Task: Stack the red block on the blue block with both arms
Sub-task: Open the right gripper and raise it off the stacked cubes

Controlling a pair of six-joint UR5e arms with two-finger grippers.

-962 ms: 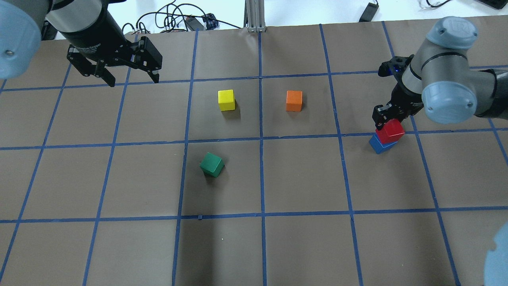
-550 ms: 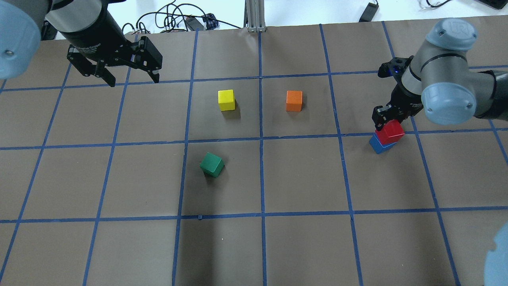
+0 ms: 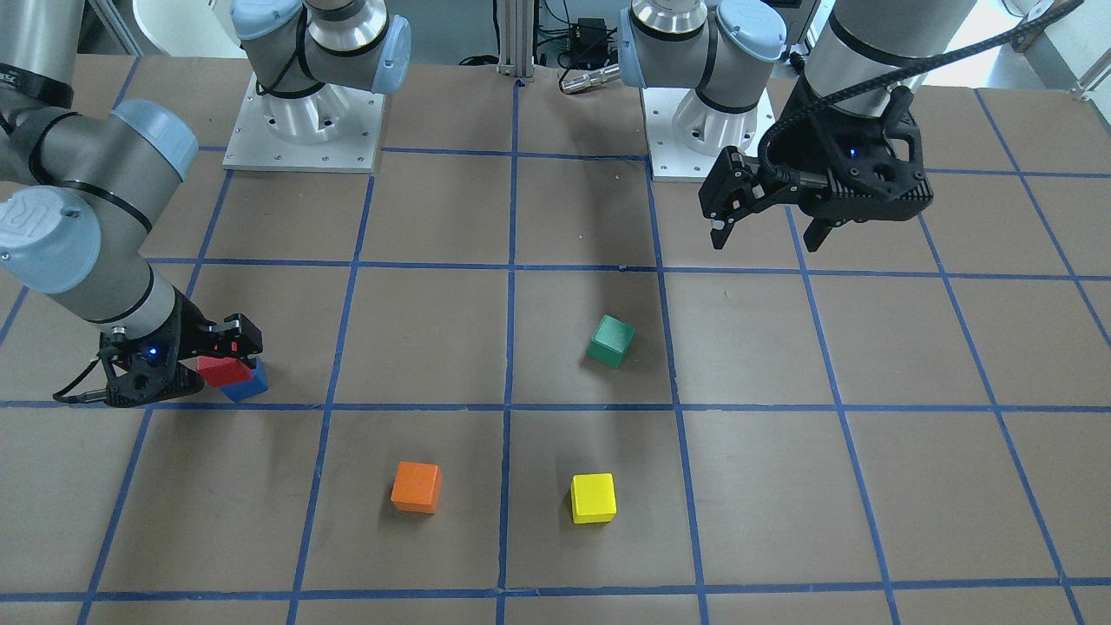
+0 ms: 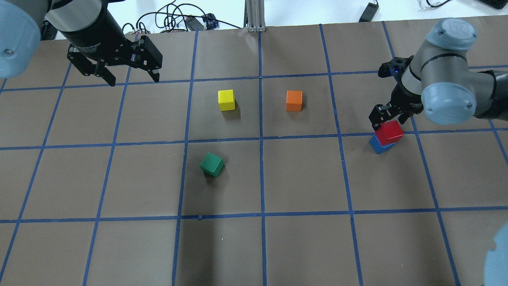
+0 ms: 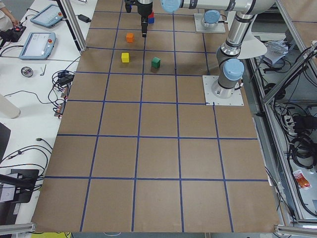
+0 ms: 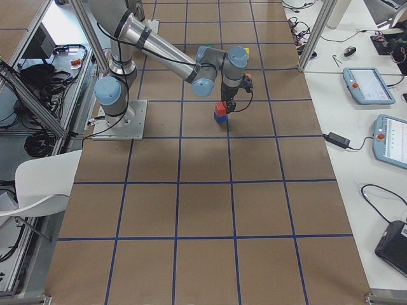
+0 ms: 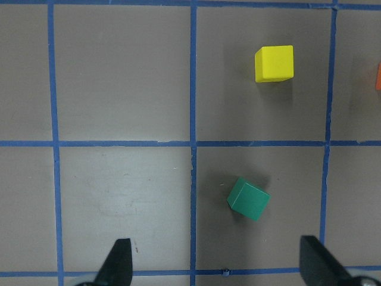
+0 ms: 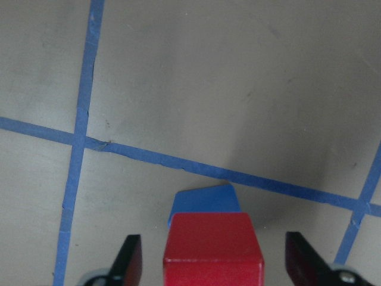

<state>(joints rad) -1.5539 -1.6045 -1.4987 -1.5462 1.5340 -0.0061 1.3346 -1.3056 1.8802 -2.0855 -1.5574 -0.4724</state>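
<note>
The red block (image 4: 389, 132) rests on the blue block (image 4: 380, 146) at the right of the table, slightly offset. My right gripper (image 4: 387, 120) is open just above and around the red block, fingers apart from its sides. In the right wrist view the red block (image 8: 213, 247) sits on the blue block (image 8: 202, 199) with gaps to both fingers (image 8: 128, 259). The stack also shows in the front view, red (image 3: 224, 371) on blue (image 3: 247, 384). My left gripper (image 4: 133, 79) is open and empty, high over the far left.
A yellow cube (image 4: 226, 99) and an orange cube (image 4: 294, 100) sit mid-table toward the far side. A green cube (image 4: 212, 165) lies turned, nearer the robot. The left wrist view shows the green cube (image 7: 248, 199) and yellow cube (image 7: 274, 63) below.
My right gripper has opened and let go of the red block, which stays on the blue block. The left arm has barely moved.
</note>
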